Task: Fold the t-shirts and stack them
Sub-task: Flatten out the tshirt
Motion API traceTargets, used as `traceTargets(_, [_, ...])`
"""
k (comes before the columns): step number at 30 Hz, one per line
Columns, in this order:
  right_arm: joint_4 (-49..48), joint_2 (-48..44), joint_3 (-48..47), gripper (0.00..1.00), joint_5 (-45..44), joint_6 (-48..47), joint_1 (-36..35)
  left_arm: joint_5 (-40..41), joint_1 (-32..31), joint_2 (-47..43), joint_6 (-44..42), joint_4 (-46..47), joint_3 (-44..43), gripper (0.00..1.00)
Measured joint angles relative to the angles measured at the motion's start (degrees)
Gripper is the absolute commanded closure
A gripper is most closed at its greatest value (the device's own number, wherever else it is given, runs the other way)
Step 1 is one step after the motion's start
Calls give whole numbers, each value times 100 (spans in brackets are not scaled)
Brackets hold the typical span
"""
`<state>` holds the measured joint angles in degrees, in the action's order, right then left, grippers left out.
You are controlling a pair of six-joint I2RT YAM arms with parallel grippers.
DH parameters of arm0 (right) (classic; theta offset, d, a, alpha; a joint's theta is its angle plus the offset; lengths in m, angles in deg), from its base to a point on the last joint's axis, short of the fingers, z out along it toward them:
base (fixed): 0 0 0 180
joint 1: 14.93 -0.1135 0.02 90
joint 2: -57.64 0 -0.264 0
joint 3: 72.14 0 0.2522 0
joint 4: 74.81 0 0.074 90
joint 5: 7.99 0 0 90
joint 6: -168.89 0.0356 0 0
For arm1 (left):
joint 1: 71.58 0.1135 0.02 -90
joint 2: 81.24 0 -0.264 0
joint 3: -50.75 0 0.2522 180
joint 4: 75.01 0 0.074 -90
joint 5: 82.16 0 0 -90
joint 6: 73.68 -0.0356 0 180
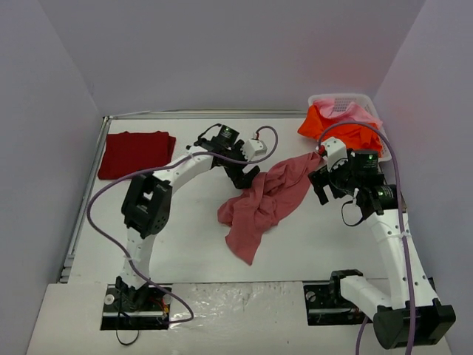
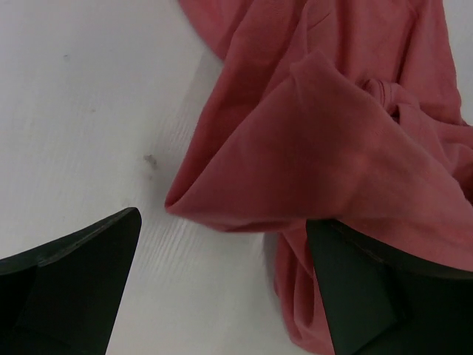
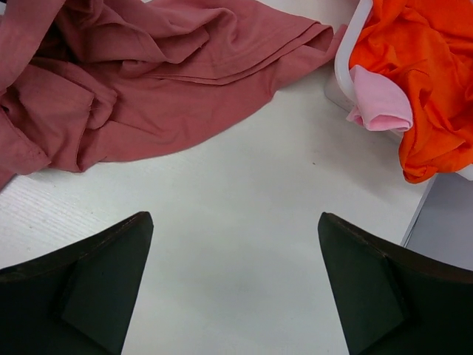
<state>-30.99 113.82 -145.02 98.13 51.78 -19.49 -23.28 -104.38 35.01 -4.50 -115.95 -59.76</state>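
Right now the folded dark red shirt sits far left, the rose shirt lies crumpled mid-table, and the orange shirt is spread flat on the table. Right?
Not quite. The orange shirt is bunched in the white basket at the far right corner, spilling over its rim, not flat on the table; the top view shows it. The dark red shirt and rose shirt are as you said.

Most of basket (image 1: 341, 100) under orange t-shirt (image 1: 334, 130)
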Motion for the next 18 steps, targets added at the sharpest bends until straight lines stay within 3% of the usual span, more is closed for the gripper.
traceTargets(9, [-46,446,15,9,208,0,310,-254,-168,1104,299,31,-1154,3])
traceTargets(10, [-57,448,22,9,221,0,315,-297,-170,1137,326,35,-1246,18])
traceTargets(11, [-74,448,33,9,229,0,319,-358,-170,1172,374,37,-1335,43])
traceTargets(13, [-111,448,59,9,243,0,341,-490,-170,1252,459,15,-1510,83])
traceTargets(14, [-122,448,74,9,243,0,341,-542,-170,1285,476,2,-1569,97])
traceTargets(18, [-157,463,120,11,269,0,341,-535,-166,1294,560,-55,-1569,98])
